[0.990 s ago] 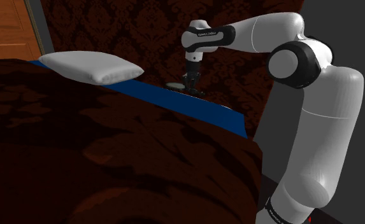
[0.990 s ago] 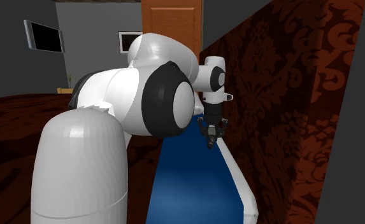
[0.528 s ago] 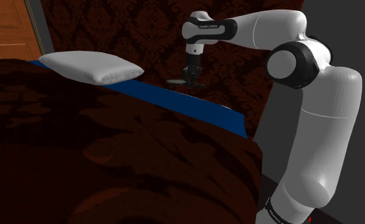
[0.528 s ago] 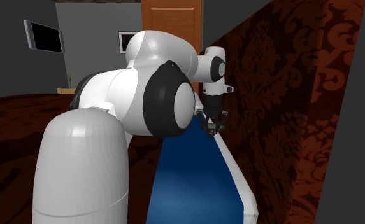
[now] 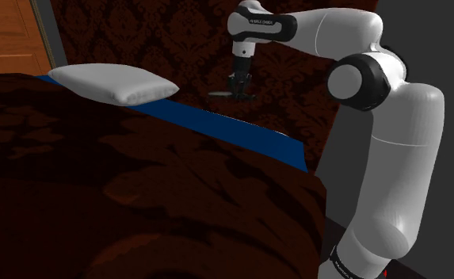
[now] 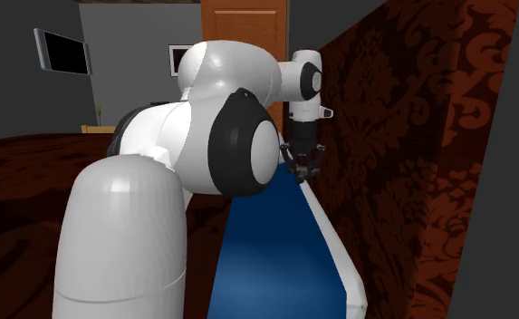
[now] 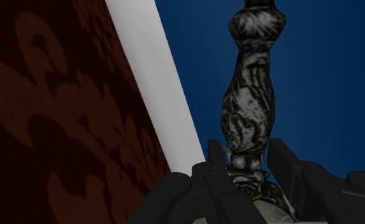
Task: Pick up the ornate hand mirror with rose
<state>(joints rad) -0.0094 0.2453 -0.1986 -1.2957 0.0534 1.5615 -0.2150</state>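
Wrist view: black fingers [image 7: 288, 167] clasp the dark carved hand mirror [image 7: 250, 95] over the blue sheet [image 7: 327, 76].

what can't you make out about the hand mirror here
Wrist view: the head of the hand mirror, with any rose, is covered by the gripper and cut off by the edge.
Shoulder view: the mirror is a pale sliver, too small for detail.
Second exterior view: it is too small and dark at the gripper to pick out.
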